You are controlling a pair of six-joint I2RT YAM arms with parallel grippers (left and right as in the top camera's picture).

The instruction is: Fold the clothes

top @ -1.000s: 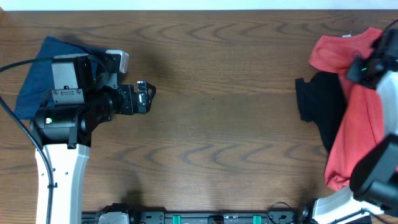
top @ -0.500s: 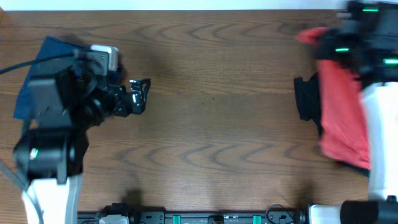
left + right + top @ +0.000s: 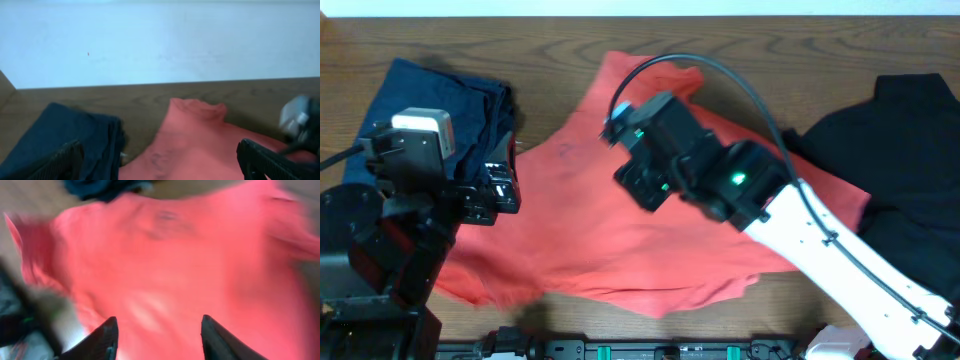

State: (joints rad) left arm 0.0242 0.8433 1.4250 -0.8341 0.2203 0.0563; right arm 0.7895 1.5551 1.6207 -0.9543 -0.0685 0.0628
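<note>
The clothes lie in three pieces. A large coral-red T-shirt [image 3: 590, 230] is spread across the middle of the table, its collar toward the far edge. A navy-blue garment [image 3: 430, 90] lies at the far left, touching the shirt's left side. A black garment [image 3: 910, 170] covers the right end. My right gripper [image 3: 625, 125] hovers over the shirt's upper part. In the right wrist view it [image 3: 160, 335] stands open, with only blurred shirt [image 3: 175, 255] behind it. My left gripper [image 3: 503, 187] is wide open at the shirt's left edge, and in its own view it [image 3: 160, 165] holds nothing above shirt [image 3: 200, 135] and navy cloth [image 3: 65, 130].
The right arm [image 3: 820, 230] stretches from the front right corner diagonally over the shirt. The left arm's base [image 3: 380, 250] stands at the front left. Bare wood [image 3: 770, 50] shows along the far edge, with a pale wall [image 3: 160, 40] behind it.
The coral shirt has come from the right edge to lie spread over the middle. The right arm swung to the centre with it and its jaws have parted. The left arm rose and shifted to the left.
</note>
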